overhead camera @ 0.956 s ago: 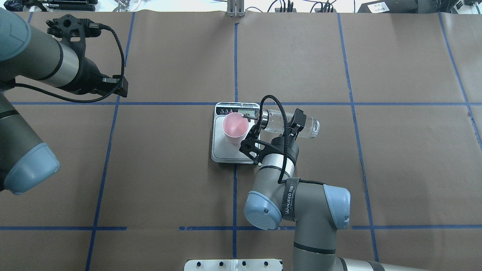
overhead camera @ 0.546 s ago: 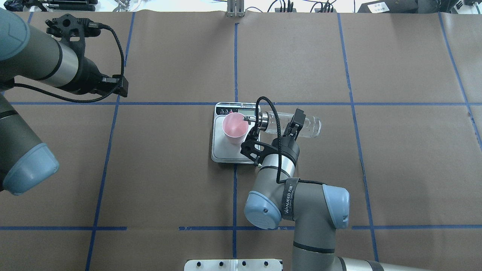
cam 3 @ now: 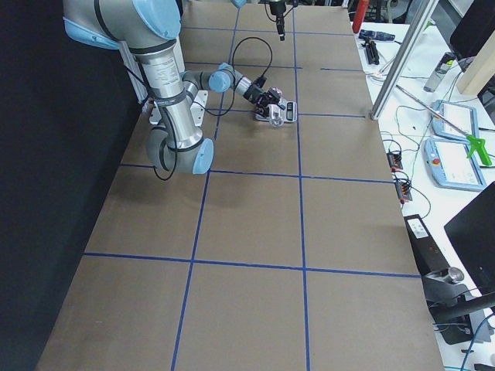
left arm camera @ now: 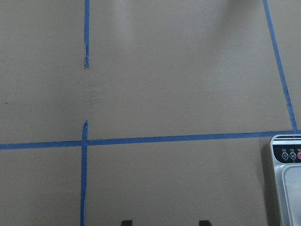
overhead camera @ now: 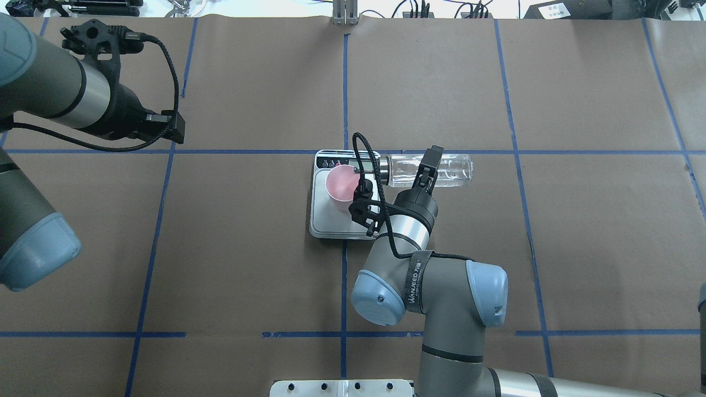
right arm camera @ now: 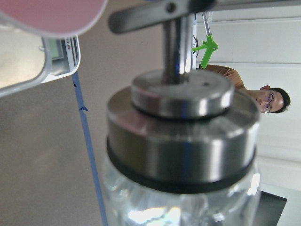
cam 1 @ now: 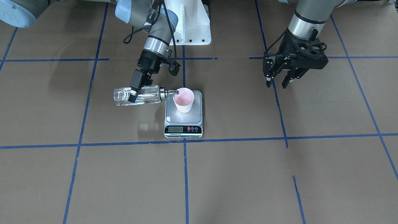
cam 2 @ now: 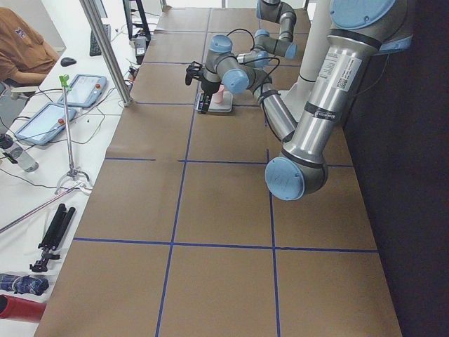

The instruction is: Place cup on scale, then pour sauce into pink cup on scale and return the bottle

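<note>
The pink cup (cam 1: 183,99) stands upright on the scale (cam 1: 183,118), toward its display end. My right gripper (cam 1: 136,94) is shut on the clear glass bottle (cam 1: 149,97) and holds it about level on its side. The thin spout (cam 1: 173,92) reaches over the cup's rim. Clear sauce lies along the bottle; no stream shows. In the overhead view the bottle (overhead camera: 452,168) lies right of the cup (overhead camera: 342,184), and a cable crosses the spout. The right wrist view shows the metal cap (right arm camera: 183,136) close up. My left gripper (cam 1: 276,84) is open and empty, far from the scale.
Blue tape lines divide the brown table cover. The white robot base (cam 1: 189,28) is behind the scale. A corner of the scale (left arm camera: 287,188) shows in the left wrist view. An operator (cam 2: 21,49) sits beyond the table's far edge, with tablets and cables nearby.
The right wrist has turned and shifted, and the bottle has swung from a slight slant to level, its base moving away from the robot. The left arm has barely moved.
</note>
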`<state>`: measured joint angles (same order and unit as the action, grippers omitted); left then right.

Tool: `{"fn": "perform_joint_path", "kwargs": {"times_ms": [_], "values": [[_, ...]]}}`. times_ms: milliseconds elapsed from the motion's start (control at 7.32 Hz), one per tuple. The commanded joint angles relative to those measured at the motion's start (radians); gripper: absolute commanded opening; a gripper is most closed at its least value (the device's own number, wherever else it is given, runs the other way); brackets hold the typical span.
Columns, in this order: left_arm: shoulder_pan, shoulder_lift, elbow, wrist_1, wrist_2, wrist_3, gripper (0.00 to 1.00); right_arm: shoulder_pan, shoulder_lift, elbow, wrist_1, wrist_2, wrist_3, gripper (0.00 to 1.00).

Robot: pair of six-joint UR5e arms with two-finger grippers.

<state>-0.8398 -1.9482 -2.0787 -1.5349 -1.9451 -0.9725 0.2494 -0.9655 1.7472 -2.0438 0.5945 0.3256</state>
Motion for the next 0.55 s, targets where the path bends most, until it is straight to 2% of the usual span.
{"fn": "perform_joint_path", "kwargs": {"times_ms": [0,410], "values": [[0.001,0.000,0.002,-0.001,0.000,0.000,0.57,0.001,0.005,0.003,-0.050,-0.024,-0.052,0.00],[0.002,0.000,0.003,0.001,-0.002,0.000,0.57,0.001,0.016,0.002,-0.058,-0.058,-0.119,0.00]]}}
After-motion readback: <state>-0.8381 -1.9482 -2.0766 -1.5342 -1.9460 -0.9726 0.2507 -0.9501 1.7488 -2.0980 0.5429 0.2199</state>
